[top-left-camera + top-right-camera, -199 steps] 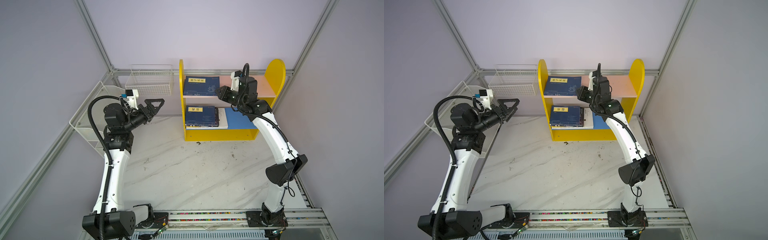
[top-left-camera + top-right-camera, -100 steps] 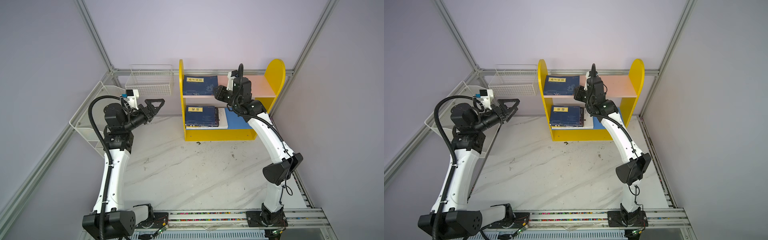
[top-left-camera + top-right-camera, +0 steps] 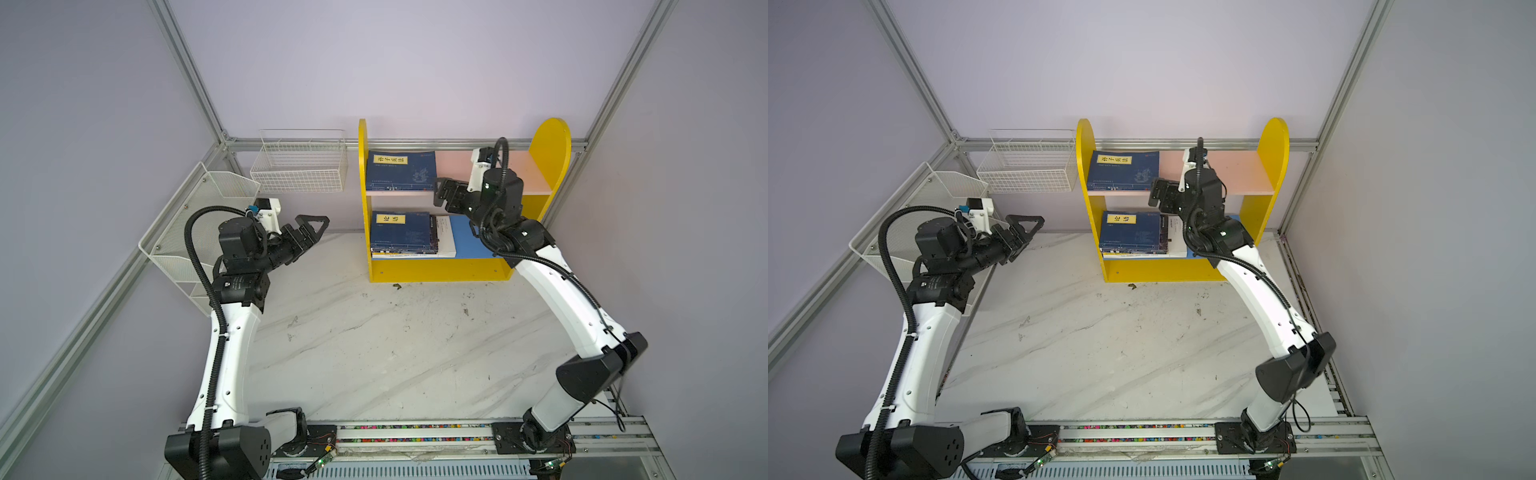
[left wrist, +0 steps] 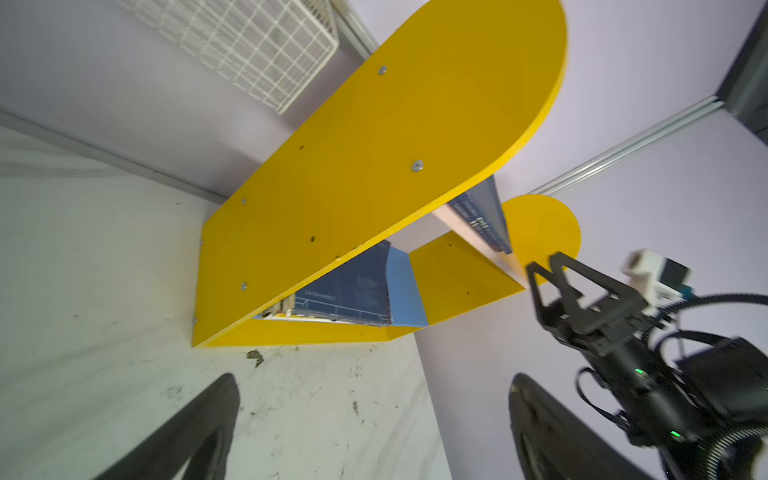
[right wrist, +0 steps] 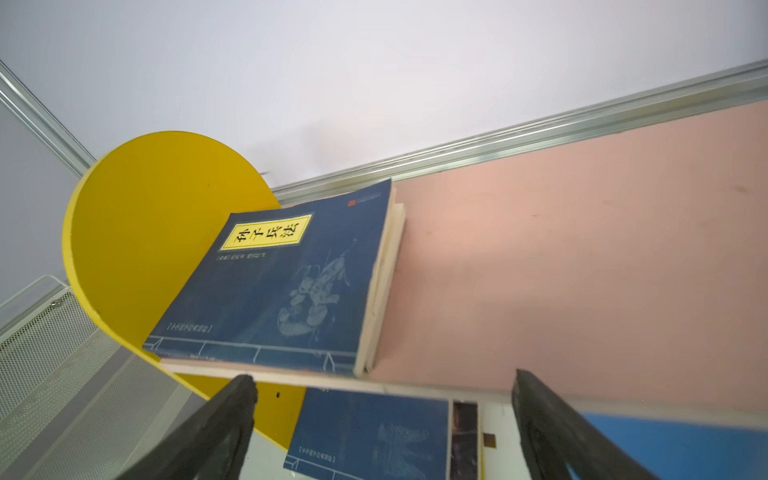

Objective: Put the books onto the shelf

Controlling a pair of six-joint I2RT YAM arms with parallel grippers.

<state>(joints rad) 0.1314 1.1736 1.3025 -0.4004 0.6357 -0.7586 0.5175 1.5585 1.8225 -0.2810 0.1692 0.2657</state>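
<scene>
Books (image 3: 401, 170), perhaps seven; shelf (image 3: 440, 270), one

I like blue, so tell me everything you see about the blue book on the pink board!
The navy book is a paperback with a yellow title label and a pale drawing on its cover. It lies flat, cover up, on what looks like a second book, on the pink board, next to the yellow side panel.

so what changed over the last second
The right gripper pushed in at the edge of the navy book on the pink upper board. It then opened its jaws, let go and began to draw back, leaving the book lying flat. The left gripper stayed raised with jaws open, and the stack on the blue lower board did not move.
</scene>
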